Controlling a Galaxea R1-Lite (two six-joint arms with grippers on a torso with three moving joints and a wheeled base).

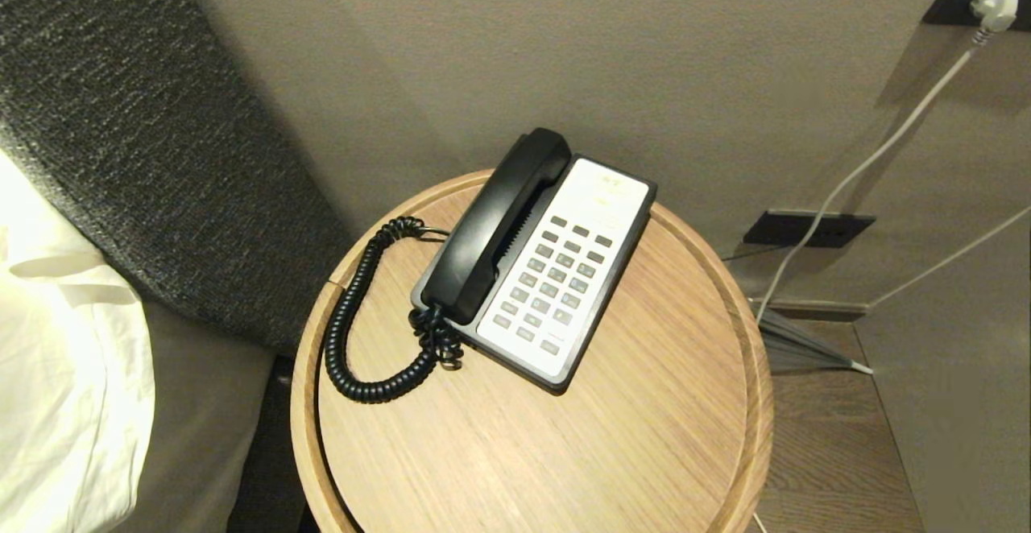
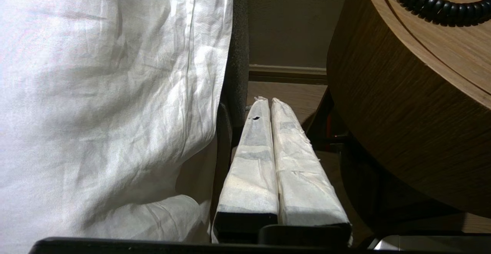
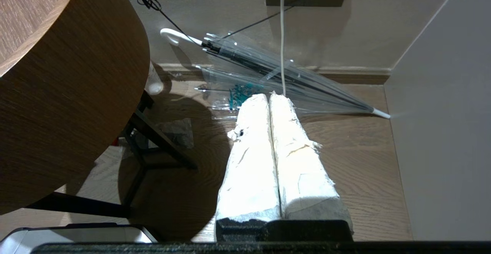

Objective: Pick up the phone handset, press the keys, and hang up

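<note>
A long, curved, glossy black plastic phone handset lies seated in the cradle of a black-and-white push-button phone base, its black coiled cord looping across the round wooden side table. Neither arm is near it. The left gripper hangs low between white bedding and the table, fingers pressed together and empty. The right gripper, likewise clenched on nothing, hangs above the floor near a clear folded umbrella. Whether any step is done cannot be told.
</note>
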